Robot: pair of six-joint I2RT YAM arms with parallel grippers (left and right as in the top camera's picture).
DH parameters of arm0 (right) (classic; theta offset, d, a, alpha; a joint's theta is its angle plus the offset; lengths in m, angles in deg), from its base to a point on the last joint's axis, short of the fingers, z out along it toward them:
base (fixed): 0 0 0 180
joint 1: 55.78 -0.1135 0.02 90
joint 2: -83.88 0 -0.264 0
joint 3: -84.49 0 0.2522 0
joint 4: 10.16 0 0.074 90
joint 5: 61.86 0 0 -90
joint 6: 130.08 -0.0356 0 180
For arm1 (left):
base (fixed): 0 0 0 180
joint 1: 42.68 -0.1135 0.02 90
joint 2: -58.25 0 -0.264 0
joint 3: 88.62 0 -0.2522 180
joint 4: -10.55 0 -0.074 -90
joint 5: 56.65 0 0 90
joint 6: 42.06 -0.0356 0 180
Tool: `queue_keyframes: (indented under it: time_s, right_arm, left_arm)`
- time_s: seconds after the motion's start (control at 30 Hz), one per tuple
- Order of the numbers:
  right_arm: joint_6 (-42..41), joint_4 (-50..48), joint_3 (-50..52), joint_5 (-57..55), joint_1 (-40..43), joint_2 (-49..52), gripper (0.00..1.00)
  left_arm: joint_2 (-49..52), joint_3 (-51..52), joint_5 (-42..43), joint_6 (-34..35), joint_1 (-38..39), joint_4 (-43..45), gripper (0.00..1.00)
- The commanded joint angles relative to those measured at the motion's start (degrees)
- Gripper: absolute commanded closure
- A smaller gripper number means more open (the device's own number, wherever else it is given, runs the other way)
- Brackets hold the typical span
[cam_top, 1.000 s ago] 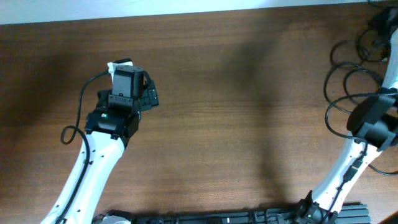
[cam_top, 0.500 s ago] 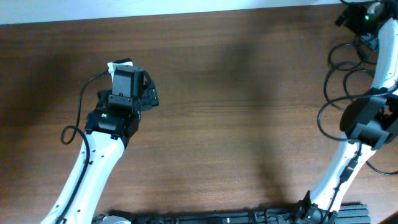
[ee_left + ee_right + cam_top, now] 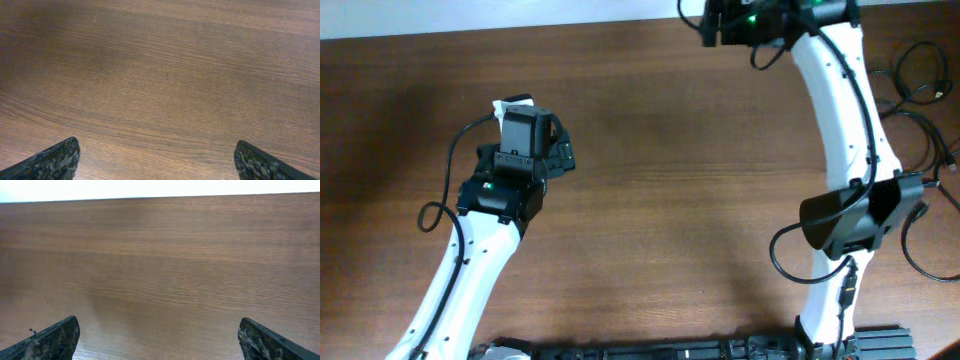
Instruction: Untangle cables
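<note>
Thin black cables [image 3: 918, 78] lie in loose loops at the table's right edge, with more loops further down [image 3: 932, 135]. They show in the overhead view only. My right gripper [image 3: 712, 20] reaches over the table's far edge, well to the left of the cables; in the right wrist view [image 3: 160, 337] its fingers are wide apart over bare wood. My left gripper [image 3: 527, 122] hangs over the left half of the table, far from the cables; in the left wrist view [image 3: 160, 160] it is open and empty.
The brown wooden table [image 3: 670, 200] fills the view. A black wire [image 3: 782, 255] loops off the right arm near its elbow. The left arm's own wire [image 3: 438, 212] curls beside it. A black rail [image 3: 720, 350] runs along the front edge.
My right arm has swung from the table's right edge, over the cables, up and left to the far edge near the middle. The left arm has not moved.
</note>
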Motion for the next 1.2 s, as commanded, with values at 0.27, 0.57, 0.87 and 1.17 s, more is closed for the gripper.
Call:
queue_keyframes:
  time_s: [0.27, 0.57, 0.87, 1.17]
  right_arm:
    - [0.6, 0.0, -0.3, 0.1, -0.7, -0.4, 0.01]
    - [0.6, 0.0, -0.3, 0.1, -0.7, -0.4, 0.01]
    - [0.6, 0.0, -0.3, 0.1, -0.7, -0.4, 0.01]
    - [0.5, 0.0, -0.3, 0.1, -0.7, -0.4, 0.01]
  left_arm:
    - [0.0, 0.0, 0.0, 0.7, -0.3, 0.1, 0.01]
    - [0.0, 0.0, 0.0, 0.7, -0.3, 0.1, 0.01]
    - [0.0, 0.0, 0.0, 0.7, -0.3, 0.1, 0.01]
    - [-0.9, 0.0, 0.0, 0.7, -0.3, -3.8, 0.01]
